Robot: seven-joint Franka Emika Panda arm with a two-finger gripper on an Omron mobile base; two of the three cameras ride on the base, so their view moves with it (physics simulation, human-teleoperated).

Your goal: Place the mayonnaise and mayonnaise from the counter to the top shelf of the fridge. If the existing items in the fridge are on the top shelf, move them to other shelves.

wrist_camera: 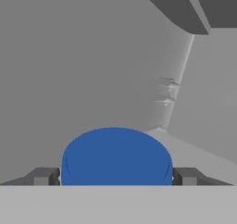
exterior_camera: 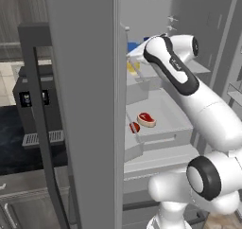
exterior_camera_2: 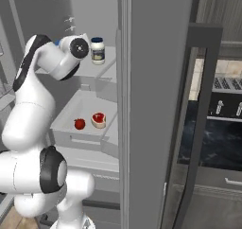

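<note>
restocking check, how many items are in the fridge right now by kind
mayonnaise jars: 2, blue-lidded jar between the gripper fingers, navy-lidded jar on the top shelf
raw steak: 1
red vegetable: 1
total: 4

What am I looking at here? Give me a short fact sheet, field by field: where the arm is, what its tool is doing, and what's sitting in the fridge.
arm: white, reaching into the open grey fridge
tool: jaws spread wide, either side of a bright blue round lid; whether they grip it I cannot tell
top shelf: slim white jar with dark navy lid standing upright
lower shelf: small red raw steak with white rim; round shiny red vegetable beside it
</note>
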